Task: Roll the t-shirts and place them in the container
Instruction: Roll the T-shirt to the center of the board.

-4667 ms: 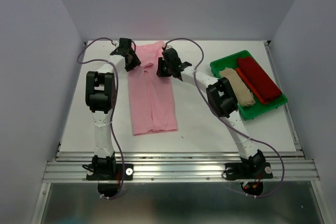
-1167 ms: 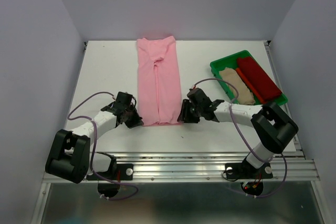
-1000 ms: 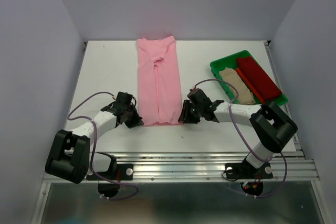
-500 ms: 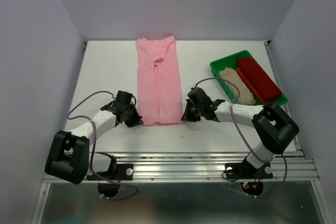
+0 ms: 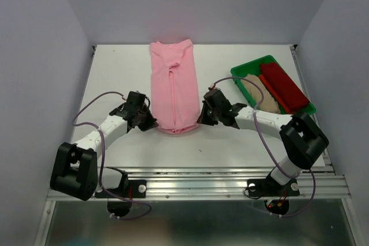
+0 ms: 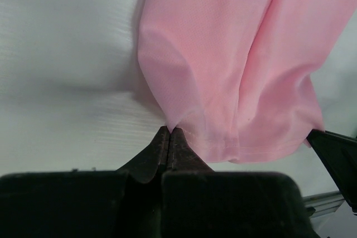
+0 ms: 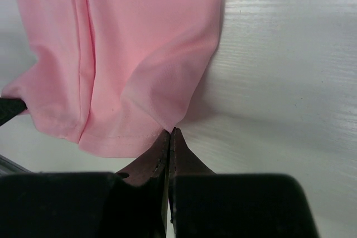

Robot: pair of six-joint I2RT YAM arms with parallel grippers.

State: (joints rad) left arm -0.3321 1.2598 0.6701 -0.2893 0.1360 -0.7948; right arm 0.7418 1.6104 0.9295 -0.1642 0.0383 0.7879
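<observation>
Pink t-shirt (image 5: 173, 84) lies lengthwise on the white table (image 5: 115, 67) between the two arms, with the corners of its near hem raised a little. The left jaws are pressed fully together on the hem's left corner, and the right jaws likewise on its right corner. Each bites only a thin pinch of cloth at its very tip.

That is the main risk: with so little fabric caught, a corner could slip free once the hem is turned over, and the roll would start crooked. If one arm leads the other, the roll would likely skew into a cone. If both pull apart too hard, the folded sides may open.

The cloth looks thin, soft and finely knit. It is folded into a narrow strip, both sides turned in to meet along the centre, and it puckers into a small tent at each pinch. Whether both layers are caught I cannot tell from the wrist views.

A beige t-shirt (image 5: 259, 93) and a dark red t-shirt (image 5: 282, 84) lie bundled in the green tray (image 5: 239, 76) at the right
</observation>
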